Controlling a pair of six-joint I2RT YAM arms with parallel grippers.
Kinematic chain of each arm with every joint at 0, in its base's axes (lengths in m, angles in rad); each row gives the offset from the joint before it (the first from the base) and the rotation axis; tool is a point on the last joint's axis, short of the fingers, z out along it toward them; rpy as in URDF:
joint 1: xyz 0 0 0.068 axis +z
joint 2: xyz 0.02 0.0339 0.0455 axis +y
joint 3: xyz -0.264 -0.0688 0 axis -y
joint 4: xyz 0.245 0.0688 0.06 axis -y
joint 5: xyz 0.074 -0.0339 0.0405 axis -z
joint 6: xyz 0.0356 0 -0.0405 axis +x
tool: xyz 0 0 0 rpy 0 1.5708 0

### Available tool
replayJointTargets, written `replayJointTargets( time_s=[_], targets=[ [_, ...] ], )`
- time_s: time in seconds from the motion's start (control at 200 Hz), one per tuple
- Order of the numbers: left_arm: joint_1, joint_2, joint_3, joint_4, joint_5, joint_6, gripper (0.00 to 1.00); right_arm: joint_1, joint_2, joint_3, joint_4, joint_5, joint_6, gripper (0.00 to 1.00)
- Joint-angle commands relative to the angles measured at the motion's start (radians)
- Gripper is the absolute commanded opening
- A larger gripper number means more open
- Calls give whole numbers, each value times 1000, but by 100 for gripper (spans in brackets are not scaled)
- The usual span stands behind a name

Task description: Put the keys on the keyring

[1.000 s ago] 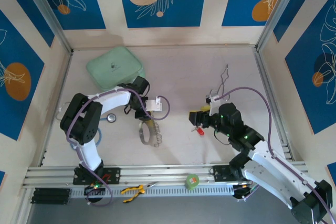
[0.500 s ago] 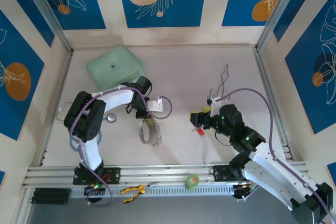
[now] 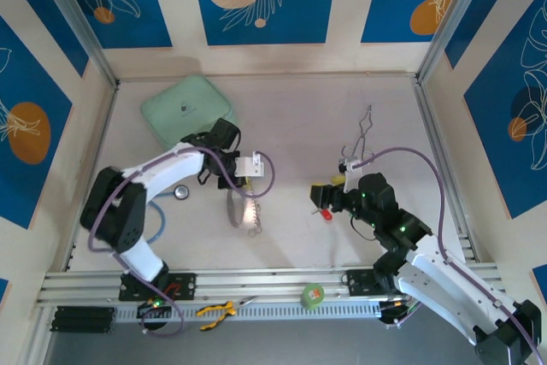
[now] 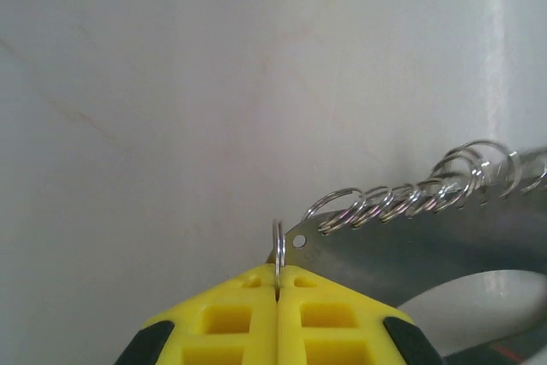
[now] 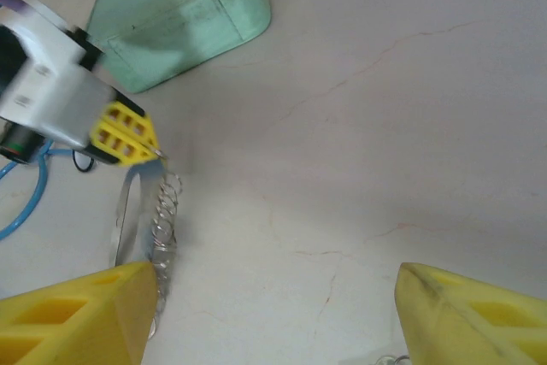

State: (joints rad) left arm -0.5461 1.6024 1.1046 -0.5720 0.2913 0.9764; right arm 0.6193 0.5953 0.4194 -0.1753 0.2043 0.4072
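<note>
Pinching one small split ring w/ the left gripper, yellow pads pressed flat together on it; seen parted a sec ago, so a fresh clench. Also swung the left elbow out toward the left side of the table since then. Holding by that ring the far end of the keyring, centre-left, just nearer than the mint-green case; can't tell whether resting on the table or raised a bit. From the left wrist cam, showing as a flat grey plate w/ a row of silvery rings strung along its edge. Prob. means ring end now secured & presented for handing over, w/ no key on yet.

Further right: red-headed key on the table, well apart from the keyring, right by the right gripper. Spread wide there, nothing held between the fingers, a touch wider than a sec back. Can't make out the green-headed key for sure.

Next, likely: pass the keyring across to the right gripper; risk of the thin ring slipping out of the pads
</note>
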Motion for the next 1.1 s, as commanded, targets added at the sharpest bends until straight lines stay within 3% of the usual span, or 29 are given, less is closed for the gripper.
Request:
replayJointTargets(
  time_s=[0.0,0.31,0.495,0.64,0.755,1.095],
  targets=[
    [-10,-106,-40,57,86,-2,0,-9,-19,-8,95,-38,-113,72],
    [-12,-322,-183,280,299,-111,0,-52,101,67,223,-374,-342,64],
    [-14,-365,-188,316,410,-177,0,-17,215,217,79,-490,-672,59],
    [-17,-371,-193,305,461,-176,0,1,281,276,28,-617,-964,43],
    [-25,-378,-228,351,469,-190,0,33,328,296,57,-616,-1068,42],
    [-46,-377,-274,379,476,-181,0,98,502,344,139,-545,-1064,41]
  ],
)
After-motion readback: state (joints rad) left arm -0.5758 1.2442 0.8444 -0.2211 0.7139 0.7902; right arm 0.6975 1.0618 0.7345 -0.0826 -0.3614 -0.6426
